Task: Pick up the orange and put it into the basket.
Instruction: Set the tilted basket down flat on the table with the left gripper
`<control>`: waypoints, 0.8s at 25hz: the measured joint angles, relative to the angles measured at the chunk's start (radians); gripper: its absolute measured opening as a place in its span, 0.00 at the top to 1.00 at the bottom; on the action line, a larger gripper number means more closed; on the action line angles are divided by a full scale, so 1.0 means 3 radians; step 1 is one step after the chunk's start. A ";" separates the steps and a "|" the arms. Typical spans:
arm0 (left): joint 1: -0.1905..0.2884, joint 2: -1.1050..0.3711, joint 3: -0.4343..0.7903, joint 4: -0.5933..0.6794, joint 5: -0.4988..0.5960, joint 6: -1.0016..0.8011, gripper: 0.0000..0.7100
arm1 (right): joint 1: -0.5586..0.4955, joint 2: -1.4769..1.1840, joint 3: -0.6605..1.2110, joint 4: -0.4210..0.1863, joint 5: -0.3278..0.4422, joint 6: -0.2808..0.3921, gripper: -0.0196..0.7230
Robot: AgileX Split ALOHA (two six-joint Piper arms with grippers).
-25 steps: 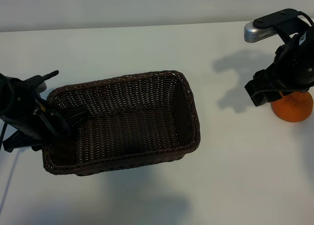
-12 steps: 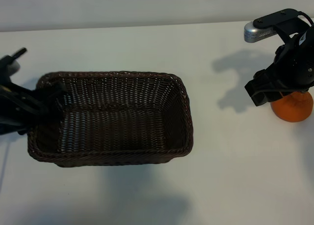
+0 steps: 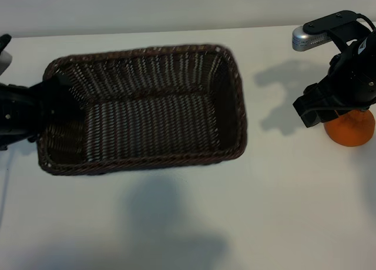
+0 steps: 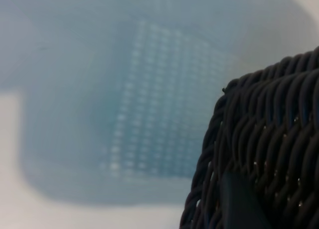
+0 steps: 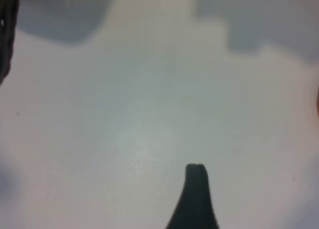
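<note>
The dark brown woven basket [image 3: 147, 51] hangs tilted above the table, its shadow on the surface below it. My left gripper [image 3: 50, 108] is shut on the basket's left end wall. In the left wrist view one dark finger [image 4: 238, 201] presses against the wicker [image 4: 269, 129]. The orange [image 3: 351, 130] rests on the table at the far right, its top hidden by my right gripper [image 3: 345, 112], which hovers to the left of it. That gripper is open. In the right wrist view one finger [image 5: 196, 189] shows over bare table, with a sliver of the orange [image 5: 317, 100] at the picture's edge.
The white table [image 3: 276, 193] stretches between the basket and the orange, with shadows of the arms on it. A grey wall runs along the back edge.
The left gripper has lifted the basket off the table and swung it, so it now sits higher and nearer the back. The right arm and the orange have not moved.
</note>
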 joint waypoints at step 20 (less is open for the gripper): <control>-0.0664 0.1173 -0.1088 -0.0191 -0.0188 0.0071 0.53 | 0.0000 0.0000 0.0000 0.0000 0.0000 -0.0008 0.21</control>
